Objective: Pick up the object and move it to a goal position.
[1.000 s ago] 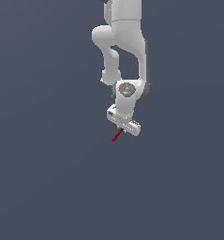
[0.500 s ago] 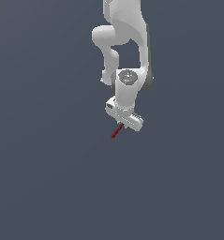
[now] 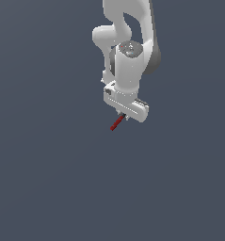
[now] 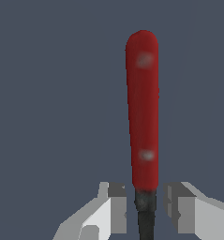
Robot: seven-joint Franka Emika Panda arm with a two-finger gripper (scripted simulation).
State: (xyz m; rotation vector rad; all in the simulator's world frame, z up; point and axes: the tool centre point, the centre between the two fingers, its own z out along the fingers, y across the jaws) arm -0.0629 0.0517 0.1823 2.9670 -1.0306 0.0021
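The object [image 3: 117, 123], a thin dark-red stick with a short blackish end, hangs from my white gripper [image 3: 123, 116] in mid-air and slants down toward the exterior view's left. In the wrist view the object [image 4: 142, 112] runs lengthwise up the frame. Its blackish end [image 4: 145, 211] sits between the two grey fingertips [image 4: 117, 206], which close in on either side of it. The gripper [image 4: 145, 208] is shut on that end. Nothing touches the red tip.
The white arm [image 3: 130, 61] comes down from the top of the exterior view. Behind and below it is only an even dark blue-grey ground [image 3: 62, 188], with no other objects or edges in sight.
The gripper has risen in the exterior view over the last second, carrying the stick up with it. The grip and the stick's slant look unchanged.
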